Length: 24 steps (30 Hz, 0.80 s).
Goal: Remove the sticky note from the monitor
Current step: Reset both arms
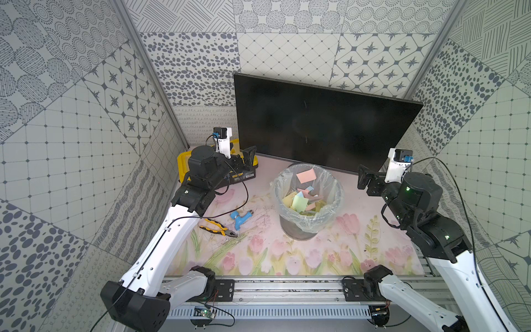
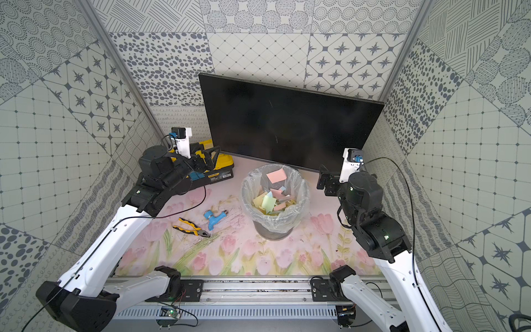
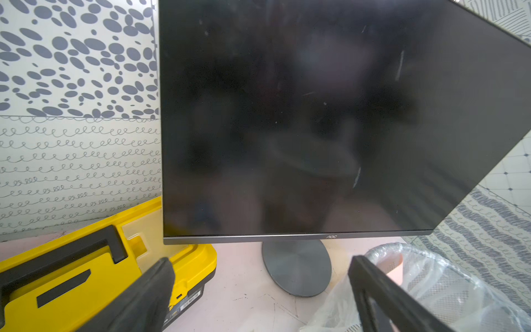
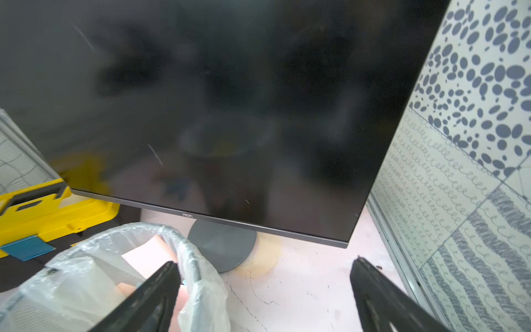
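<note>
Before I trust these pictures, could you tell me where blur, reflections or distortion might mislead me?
Both top views: wide-angle distortion splays the walls; the monitor looks plain black. Left wrist view: its glossy face shows hazy reflections, the left gripper is out of focus. Right wrist view: the same, with the right gripper blurred.

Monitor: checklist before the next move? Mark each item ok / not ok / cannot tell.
1. Monitor screen free of sticky notes: ok, none visible in any view.
2. Left hand open and empty: ok.
3. Right hand open and empty: ok.
4. Pink note and other notes inside bin: ok.
5. Monitor upright on stand: ok.
</note>
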Motion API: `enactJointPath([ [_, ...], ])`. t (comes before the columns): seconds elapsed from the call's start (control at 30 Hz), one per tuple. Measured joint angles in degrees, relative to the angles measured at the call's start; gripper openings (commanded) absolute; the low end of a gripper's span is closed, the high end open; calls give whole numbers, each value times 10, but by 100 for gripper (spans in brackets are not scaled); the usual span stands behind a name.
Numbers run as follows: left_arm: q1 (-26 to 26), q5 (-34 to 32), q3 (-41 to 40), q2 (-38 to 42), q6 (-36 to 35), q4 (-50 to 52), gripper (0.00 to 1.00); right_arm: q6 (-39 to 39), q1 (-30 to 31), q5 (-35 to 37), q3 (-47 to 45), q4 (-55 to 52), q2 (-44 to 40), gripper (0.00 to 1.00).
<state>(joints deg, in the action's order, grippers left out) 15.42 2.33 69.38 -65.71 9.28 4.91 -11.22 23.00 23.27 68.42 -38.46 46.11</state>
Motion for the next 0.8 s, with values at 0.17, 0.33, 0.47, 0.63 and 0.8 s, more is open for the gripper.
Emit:
enactJointPath([
  [0.17, -1, -42, -24, 3, 2, -12, 100, -21, -45, 0, -96, 26, -16, 97],
  [0.33, -2, -83, -67, 13, 2, -29, 99, -31, -74, 15, -217, 91, -49, 97],
  [0.47, -2, -108, -109, 18, 2, -45, 99, -35, -88, 41, -321, 163, -73, 97],
  [0.63, -11, -144, -152, 21, 8, -56, 100, -15, -99, 49, -431, 277, -77, 97],
  [0.8, -33, -173, -198, 23, 26, -68, 100, 4, -117, 47, -501, 407, -28, 97],
])
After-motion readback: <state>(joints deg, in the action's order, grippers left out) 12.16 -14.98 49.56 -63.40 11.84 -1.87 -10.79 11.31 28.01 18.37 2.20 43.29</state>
